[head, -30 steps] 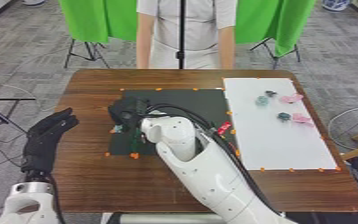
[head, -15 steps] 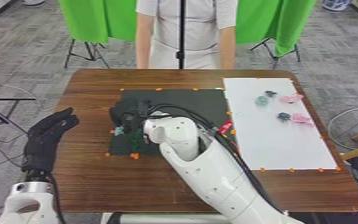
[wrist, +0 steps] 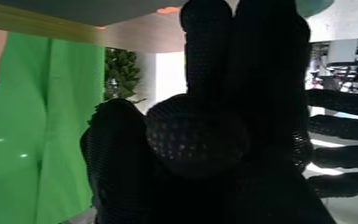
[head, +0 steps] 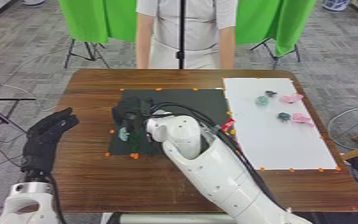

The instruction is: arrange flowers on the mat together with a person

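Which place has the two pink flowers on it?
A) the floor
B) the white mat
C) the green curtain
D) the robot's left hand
B: one pink flower and another pink flower lie on the white mat, near its right edge in the head view.

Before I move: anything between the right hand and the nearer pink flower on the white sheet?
Yes: in the head view, the dark teal flower sits just left of the nearer pink flower, on the right hand's side.
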